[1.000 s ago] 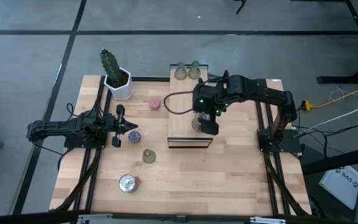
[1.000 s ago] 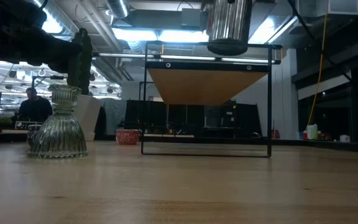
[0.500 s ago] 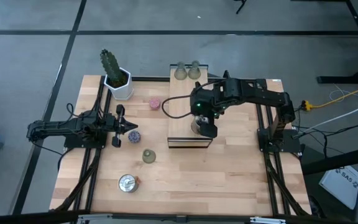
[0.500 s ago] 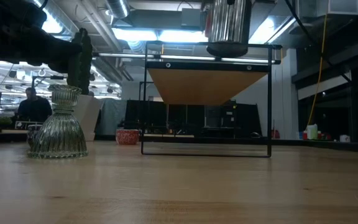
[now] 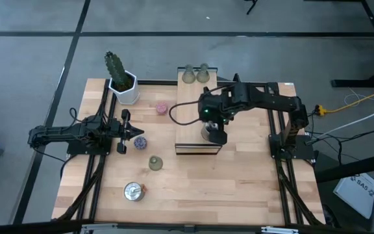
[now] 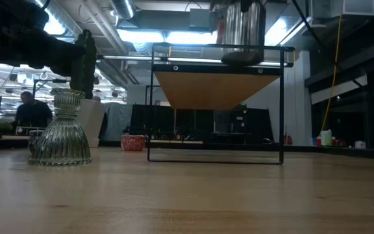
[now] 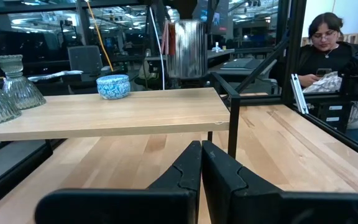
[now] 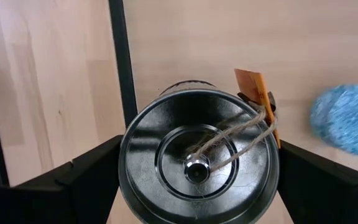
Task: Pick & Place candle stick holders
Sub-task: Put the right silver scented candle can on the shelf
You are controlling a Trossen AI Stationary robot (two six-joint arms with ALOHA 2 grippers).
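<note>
since one second ago the right gripper (image 5: 213,132) has moved a little to the left and lower, so the silver holder (image 6: 241,31) in its fingers now sits on, or just above, the top of the wooden board (image 6: 216,89); the low view does not settle whether it touches. going from near to far: another silver holder (image 5: 133,191) lies on the table at the near left, then an olive-green holder (image 5: 155,163), then a purple holder (image 5: 139,141) right in front of the left gripper (image 5: 134,133), which waits at the left side with its fingers pressed together and empty. on the raised board, the right gripper holds the silver holder from both sides with wide jaws, and this holder stands upright, its axis vertical, directly under the wrist. a blue holder (image 8: 345,118) is just beside it on the board. i judge the next move is only to open and lift straight up. at the far end of the board stand two more olive-green holders (image 5: 195,74).
</note>
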